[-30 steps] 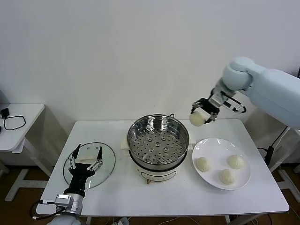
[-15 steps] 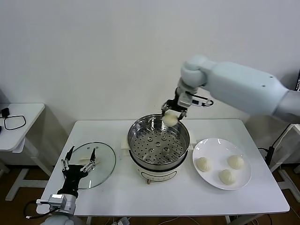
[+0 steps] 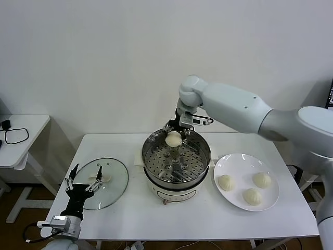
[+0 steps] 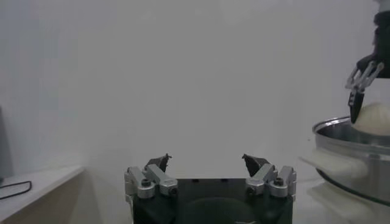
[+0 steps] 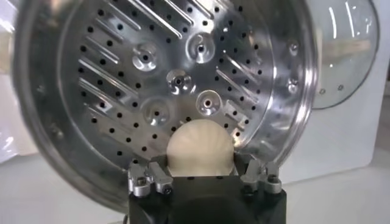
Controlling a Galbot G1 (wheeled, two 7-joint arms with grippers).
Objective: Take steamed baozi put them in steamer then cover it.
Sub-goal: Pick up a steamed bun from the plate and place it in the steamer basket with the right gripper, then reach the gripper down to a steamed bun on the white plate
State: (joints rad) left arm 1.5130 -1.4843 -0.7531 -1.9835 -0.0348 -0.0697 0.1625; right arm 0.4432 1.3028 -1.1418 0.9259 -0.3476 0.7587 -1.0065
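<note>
My right gripper [image 3: 174,132] is shut on one cream-white baozi [image 3: 173,138] and holds it just above the back rim of the steamer [image 3: 153,156], a shiny steel pot with a perforated floor. In the right wrist view the held baozi [image 5: 200,146] sits between the jaws over the steamer's perforated floor [image 5: 140,79], which has nothing on it. Three more baozi [image 3: 225,182] lie on the white plate [image 3: 239,161] to the right of the steamer. My left gripper [image 3: 84,178] stands open over the near edge of the glass lid [image 3: 112,177], holding nothing.
The glass lid lies flat on the white table [image 3: 187,219] left of the steamer. A small side table [image 3: 26,136] with a black cable stands at far left. The wall is close behind.
My right arm has swung left from above the plate to over the steamer's back rim, carrying the baozi lower. The left gripper has drifted slightly left and toward me.
</note>
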